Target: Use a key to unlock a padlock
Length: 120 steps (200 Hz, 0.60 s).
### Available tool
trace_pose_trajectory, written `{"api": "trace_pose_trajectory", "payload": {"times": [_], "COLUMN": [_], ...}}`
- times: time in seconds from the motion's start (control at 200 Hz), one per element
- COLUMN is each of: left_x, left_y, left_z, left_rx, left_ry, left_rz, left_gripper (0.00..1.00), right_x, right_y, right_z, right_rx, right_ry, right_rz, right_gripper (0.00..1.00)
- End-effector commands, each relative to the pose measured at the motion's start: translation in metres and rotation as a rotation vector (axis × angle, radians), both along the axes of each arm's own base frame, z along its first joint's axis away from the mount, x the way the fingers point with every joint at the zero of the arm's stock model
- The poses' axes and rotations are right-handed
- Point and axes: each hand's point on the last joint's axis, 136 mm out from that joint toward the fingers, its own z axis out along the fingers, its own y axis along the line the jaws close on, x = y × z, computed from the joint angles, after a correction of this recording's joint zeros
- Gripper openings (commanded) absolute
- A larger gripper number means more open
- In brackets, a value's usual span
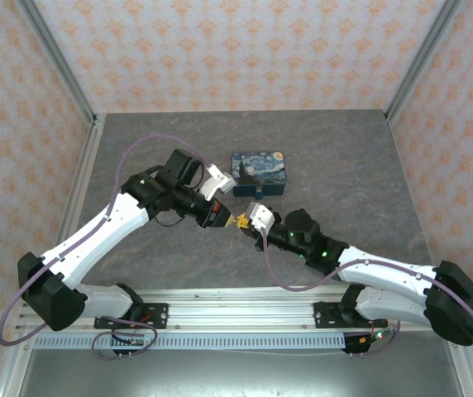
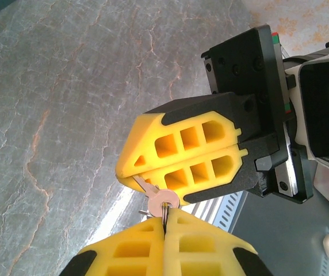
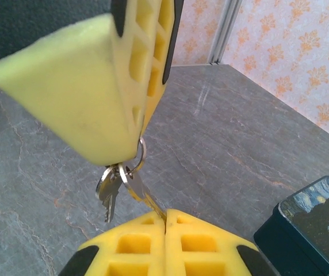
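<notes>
step: key handover mid-air | left gripper clamped on key ring | right gripper pinching key blade | next: locate padlock, align key carefully

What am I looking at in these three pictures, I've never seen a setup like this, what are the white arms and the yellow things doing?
These are two robot arms bolted at the near edge of a grey stone-patterned table. The overhead picture looks down on both arms; the other two come from small cameras on each wrist. The yellow blocks are the soft fingers of each arm's pincer. The left pincer and the right pincer meet tip to tip above the table. Both are closed on a small bunch of keys: one key runs between them, with the ring and spare keys dangling. A blue swirl-painted box sits farther back. I can make out the padlock on its front.
</notes>
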Motion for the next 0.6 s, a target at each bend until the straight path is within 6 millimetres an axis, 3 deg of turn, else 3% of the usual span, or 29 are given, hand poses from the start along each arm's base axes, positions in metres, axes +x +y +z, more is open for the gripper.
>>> {"api": "trace_pose_trajectory", "payload": {"times": [0.0,0.04,0.095,0.2,0.385,0.51,0.596], "left_x": [0.002,0.004,0.005,0.012,0.034,0.04,0.04], "left_y": [0.007,0.007,0.008,0.02,0.049,0.054,0.047], "left_z": [-0.001,-0.001,0.0,-0.001,-0.007,-0.007,0.002], "left_rx": [0.006,0.005,0.002,0.031,0.038,-0.042,-0.132], "left_ry": [-0.001,-0.003,-0.007,-0.044,0.056,0.164,0.178], "left_rz": [0.047,0.066,0.083,0.171,0.452,0.616,0.615], "left_gripper": [0.04,0.24,0.39,0.55,0.59,0.55,0.5], "right_x": [-0.001,-0.001,0.001,0.003,0.01,0.017,0.022], "right_y": [0.002,0.002,0.003,0.006,0.009,0.012,0.016], "right_z": [0.026,0.025,0.022,0.02,0.015,0.01,0.008], "right_rx": [0.034,0.017,-0.014,-0.081,-0.186,-0.239,-0.238], "right_ry": [-0.075,-0.085,-0.095,-0.119,-0.194,-0.218,-0.209], "right_rz": [0.015,0.016,0.019,0.037,0.045,0.043,0.034], "right_gripper": [0.0,0.0,0.0,0.0,0.0,0.0,0.0]}}
